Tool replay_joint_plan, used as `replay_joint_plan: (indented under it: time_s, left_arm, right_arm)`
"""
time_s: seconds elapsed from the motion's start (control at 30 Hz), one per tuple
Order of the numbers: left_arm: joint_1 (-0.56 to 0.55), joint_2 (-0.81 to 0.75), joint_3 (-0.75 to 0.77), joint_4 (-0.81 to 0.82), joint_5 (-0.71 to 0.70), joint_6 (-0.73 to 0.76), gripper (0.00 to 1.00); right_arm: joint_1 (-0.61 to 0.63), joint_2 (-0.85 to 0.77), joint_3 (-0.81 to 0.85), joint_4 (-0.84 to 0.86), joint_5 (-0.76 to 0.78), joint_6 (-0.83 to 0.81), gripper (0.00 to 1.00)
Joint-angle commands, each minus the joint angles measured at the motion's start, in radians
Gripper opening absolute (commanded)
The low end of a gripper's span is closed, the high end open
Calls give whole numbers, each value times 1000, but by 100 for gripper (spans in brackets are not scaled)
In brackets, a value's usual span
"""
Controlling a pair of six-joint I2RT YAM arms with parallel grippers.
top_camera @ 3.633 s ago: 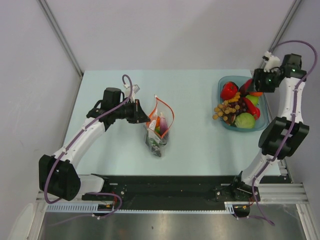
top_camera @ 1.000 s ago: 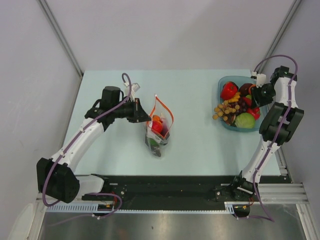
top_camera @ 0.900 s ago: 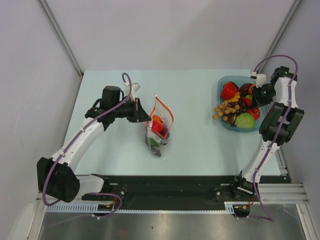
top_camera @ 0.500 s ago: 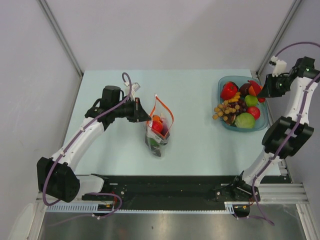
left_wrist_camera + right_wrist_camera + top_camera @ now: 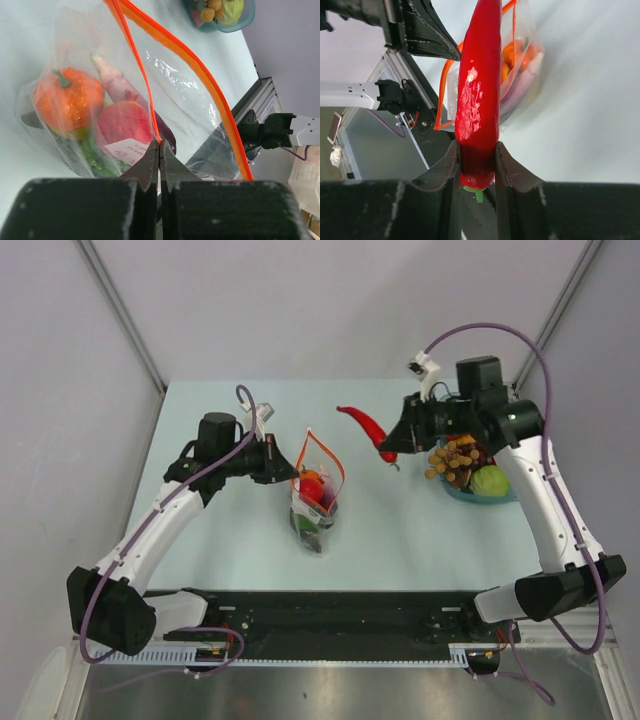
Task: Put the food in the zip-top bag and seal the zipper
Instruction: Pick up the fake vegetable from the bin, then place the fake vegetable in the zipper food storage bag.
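The clear zip-top bag stands open mid-table with an orange-red zipper along its mouth. Inside are an orange pumpkin, a red piece and green and purple pieces. My left gripper is shut on the bag's left zipper edge, holding the mouth up. My right gripper is shut on a long red chili pepper, held in the air right of the bag. In the right wrist view the chili points at the bag.
A translucent blue tray at the right holds a green round fruit, a cluster of tan grapes and other pieces. The tray also shows at the top of the left wrist view.
My right arm lifted the red chili out of the tray and swung left toward the bag. The left arm still holds the bag mouth, shifted slightly.
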Motion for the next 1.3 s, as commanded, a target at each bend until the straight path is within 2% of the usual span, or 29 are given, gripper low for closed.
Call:
replay_joint_plan:
  time_s: [0.0, 0.03, 0.13, 0.27, 0.53, 0.67, 0.9, 1.07, 1.23, 1.27]
  left_arm:
    - [-10, -55, -16, 33, -26, -15, 0]
    - [-10, -59, -18, 32, -26, -15, 0]
    - [-10, -78, -33, 33, -35, -18, 0]
    - [-11, -91, -42, 35, -38, -22, 0]
    - [-25, -101, -45, 42, -38, -18, 1]
    - [-45, -108, -48, 47, -41, -13, 1]
    - [-82, -108, -47, 45, -66, -6, 1]
    - [-96, -108, -42, 55, -66, -13, 1]
    - [-97, -103, -54, 70, -51, -38, 1]
    - [-97, -103, -54, 71, -45, -41, 1]
  right_arm:
    - [139, 17, -44, 140, 177, 249, 0]
    - [196, 29, -27, 123, 185, 249, 0]
    - [264, 62, -18, 132, 188, 283, 0]
    - [304, 108, -16, 92, 189, 307, 0]
    - [316, 163, 22, -15, 240, 338, 0]
    - [331, 197, 13, -4, 246, 379, 0]
    - [339, 298, 109, -1, 212, 477, 0]
    - [348, 327, 97, 5, 258, 546, 0]
    - [391, 350, 155, 34, 315, 539, 0]
    - [413, 350, 168, 34, 329, 536, 10]
